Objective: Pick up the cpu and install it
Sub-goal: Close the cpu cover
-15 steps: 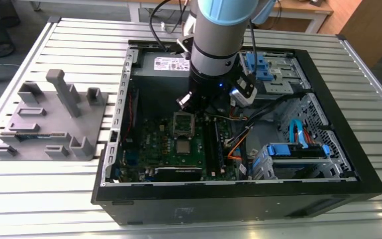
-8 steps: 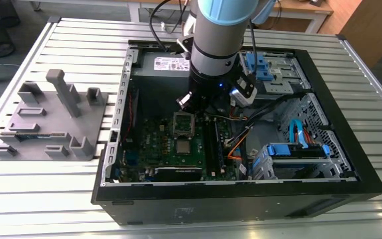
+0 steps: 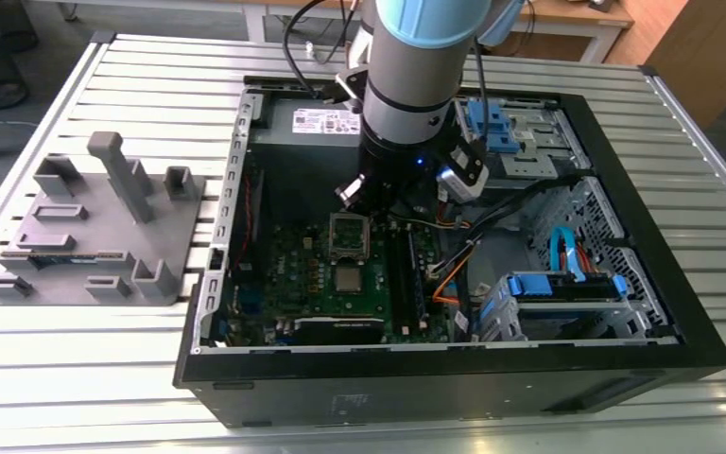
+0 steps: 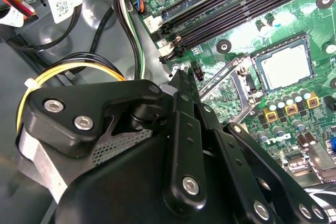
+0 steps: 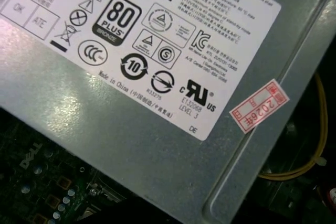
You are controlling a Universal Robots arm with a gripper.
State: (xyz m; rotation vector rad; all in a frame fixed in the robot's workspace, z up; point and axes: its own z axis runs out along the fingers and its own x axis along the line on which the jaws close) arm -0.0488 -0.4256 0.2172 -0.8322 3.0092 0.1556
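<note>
The cpu (image 4: pixel 287 66), a small square chip with a pale silvery top, lies flat in the socket of the green board (image 4: pixel 247 30). The socket's metal frame (image 4: pixel 231 80) stands swung open beside it. In the exterior view the cpu (image 3: pixel 347 277) lies near the middle of the board, with the raised frame (image 3: pixel 347 235) just behind it. My gripper (image 3: pixel 386 197) hangs inside the open computer case (image 3: pixel 464 364), above the board's far end and clear of the chip. Its black linkage (image 4: pixel 181 129) fills the foreground of the second wrist view, and nothing shows held in it.
A grey plastic holder (image 3: pixel 86 236) with a memory stick (image 3: pixel 60 255) lies on the slatted table at the exterior view's left. The grey power supply (image 5: pixel 157 129) sits at the case's far end. Cables (image 4: pixel 79 69) and blue drive brackets (image 3: pixel 565 284) crowd the exterior view's right.
</note>
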